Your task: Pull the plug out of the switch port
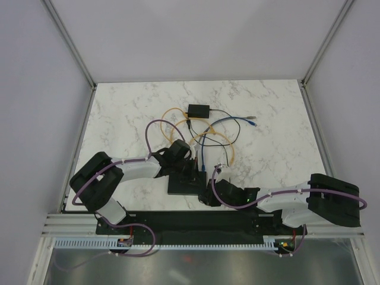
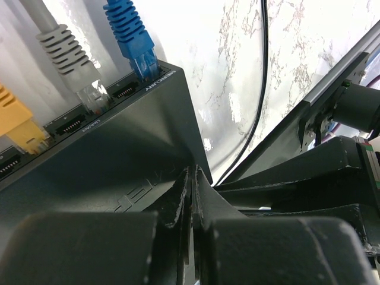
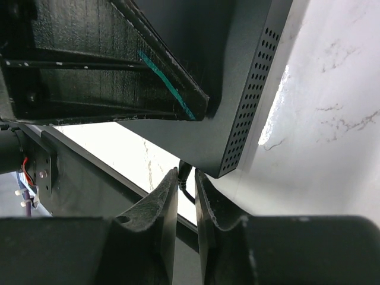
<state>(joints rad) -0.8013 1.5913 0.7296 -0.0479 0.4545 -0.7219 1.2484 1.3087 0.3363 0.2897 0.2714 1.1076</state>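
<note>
1. My L gripper [image 2: 193, 181]: fingers pressed shut, nothing btwn, at near edge of flat black rectangular switch box [image 2: 119, 148].
2. My R gripper [image 3: 186, 178]: narrow gap, thin black lead [image 3: 186, 189] at tips; can't tell if gripped.
3. Blue plastic plug [image 2: 139, 56] at 11 o'clock, in switch's end port.

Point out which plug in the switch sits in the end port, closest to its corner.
The blue plug, beside the switch's corner; the grey plug and yellow plug sit further along.

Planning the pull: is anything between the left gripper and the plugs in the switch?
Nothing visible. From the shut left gripper, only the bare top of the switch leads to the yellow plug, grey plug and blue plug in their ports. A thin black cable lies off to the side on the table.
</note>
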